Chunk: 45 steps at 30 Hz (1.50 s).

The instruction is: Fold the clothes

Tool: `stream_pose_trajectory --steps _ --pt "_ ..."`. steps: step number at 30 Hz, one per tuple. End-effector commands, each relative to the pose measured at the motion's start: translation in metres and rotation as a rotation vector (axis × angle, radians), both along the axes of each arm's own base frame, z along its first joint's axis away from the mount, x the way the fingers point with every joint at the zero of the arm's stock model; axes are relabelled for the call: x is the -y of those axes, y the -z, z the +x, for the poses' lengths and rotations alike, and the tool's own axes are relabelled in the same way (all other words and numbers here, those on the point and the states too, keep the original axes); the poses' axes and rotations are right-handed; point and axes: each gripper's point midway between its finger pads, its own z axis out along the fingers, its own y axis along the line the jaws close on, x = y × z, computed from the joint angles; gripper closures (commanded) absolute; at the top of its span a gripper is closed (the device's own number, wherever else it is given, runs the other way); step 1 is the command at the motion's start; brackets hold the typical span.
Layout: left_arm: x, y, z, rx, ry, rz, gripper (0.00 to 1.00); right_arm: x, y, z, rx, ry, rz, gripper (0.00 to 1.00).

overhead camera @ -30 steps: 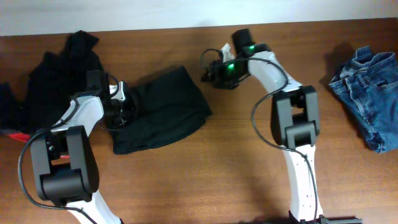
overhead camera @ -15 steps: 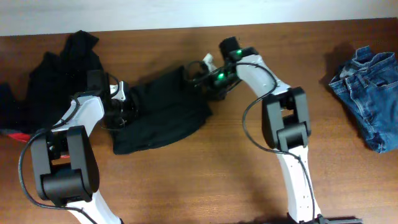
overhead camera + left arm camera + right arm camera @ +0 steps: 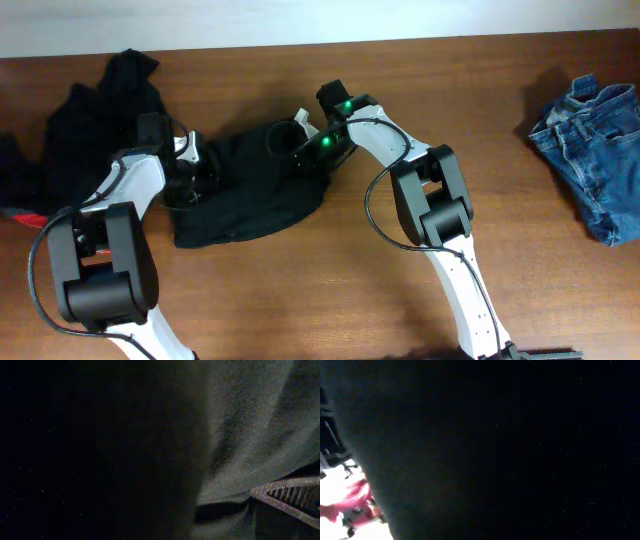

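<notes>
Our left gripper [image 3: 188, 172] is pressed together, pinching the left edge of the black garment [image 3: 250, 190] spread at the middle of the table [image 3: 350, 290]. Our right gripper [image 3: 300, 142] sits at its upper right corner, buried in dark cloth, so we cannot tell its jaws. A black heap [image 3: 95, 115] lies far left, the denim jeans [image 3: 595, 150] far right.
</notes>
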Motion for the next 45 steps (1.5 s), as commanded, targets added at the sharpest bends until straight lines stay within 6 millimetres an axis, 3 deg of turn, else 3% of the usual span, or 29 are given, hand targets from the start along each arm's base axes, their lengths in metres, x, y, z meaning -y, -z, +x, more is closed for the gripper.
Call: stream_pose_trajectory --steps 1,6,7,9,12,13,21,24,29,30,33,38,45 --pt "-0.009 0.048 -0.026 -0.124 0.002 0.084 0.99 -0.017 0.026 -0.024 -0.040 -0.057 -0.011 0.96" --pt "-0.002 0.043 -0.015 -0.073 0.009 0.040 0.98 0.005 0.004 0.010 0.015 0.008 0.012 0.96" --pt "0.000 0.041 -0.013 -0.060 0.012 0.025 0.92 0.010 -0.001 0.017 0.028 0.022 0.015 0.96" --pt "0.008 0.034 -0.002 -0.008 0.024 -0.029 0.67 0.032 -0.027 0.042 0.072 0.079 0.022 0.96" --pt "0.010 0.029 0.007 0.024 0.018 -0.043 0.58 0.061 -0.049 0.062 0.109 0.135 -0.005 0.96" --pt "0.009 0.024 0.014 0.043 0.015 -0.042 0.57 0.088 -0.066 0.076 0.134 0.176 -0.036 0.96" --pt "0.008 0.019 0.021 0.067 0.016 -0.039 0.57 0.161 -0.101 0.097 0.159 0.281 -0.100 0.96" --pt "0.008 0.019 0.023 0.073 0.016 -0.039 0.57 0.178 -0.118 0.103 0.198 0.302 -0.097 0.96" --pt "0.007 0.016 0.031 0.108 0.011 -0.033 0.57 0.218 -0.166 0.114 0.308 0.377 -0.192 0.96" --pt "0.006 0.016 0.032 0.106 -0.006 -0.038 0.57 0.229 -0.184 0.117 0.351 0.407 -0.217 0.96" --pt "0.006 0.016 0.033 0.106 -0.010 -0.039 0.57 0.244 -0.211 0.122 0.404 0.481 -0.256 0.96" --pt "0.007 0.016 0.031 0.097 -0.012 -0.041 0.58 0.282 -0.269 0.133 0.530 0.694 -0.314 0.96" --pt "0.007 0.017 0.030 0.090 -0.012 -0.042 0.58 0.326 -0.280 0.135 0.498 0.848 -0.328 0.96"
